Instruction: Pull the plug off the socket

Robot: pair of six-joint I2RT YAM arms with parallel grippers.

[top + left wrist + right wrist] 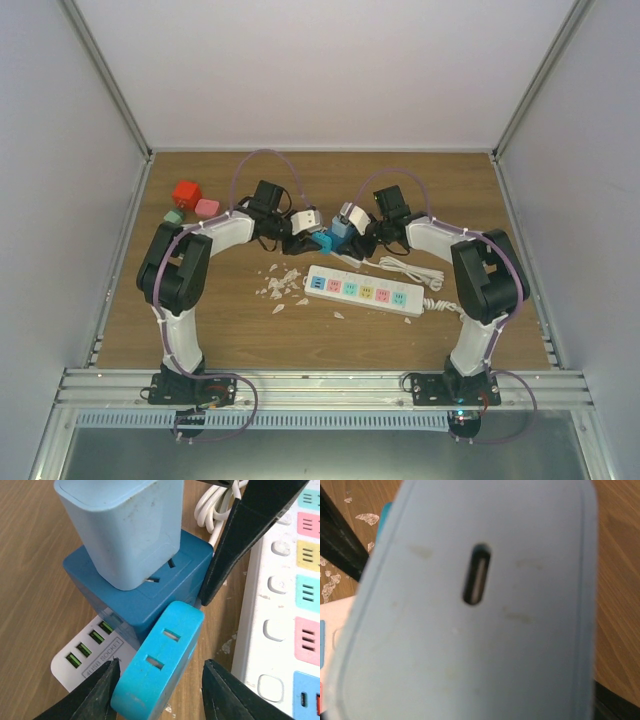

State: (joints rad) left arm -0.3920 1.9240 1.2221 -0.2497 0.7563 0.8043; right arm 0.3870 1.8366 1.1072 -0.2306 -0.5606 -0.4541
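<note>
A pale blue plug (125, 530) sits in a dark blue cube socket (145, 592), with a little of one prong showing at the joint. A bright blue adapter (157, 667) sticks out of the cube's near side. My left gripper (161, 661) is open and straddles this adapter: the left finger (97, 695) touches it and the right finger stands apart. In the top view the left gripper (305, 225) and right gripper (346, 222) meet over the cube (325, 241). The plug (470, 610) fills the right wrist view and hides my right fingers. The right gripper looks shut on it.
A white power strip (365, 292) with coloured outlets lies just in front, its cable (410, 268) coiled to the right. A white USB socket (87, 652) lies under the cube. White crumbs (278, 283) are scattered nearby. Red (186, 191), pink (207, 208) and green (173, 216) cubes sit far left.
</note>
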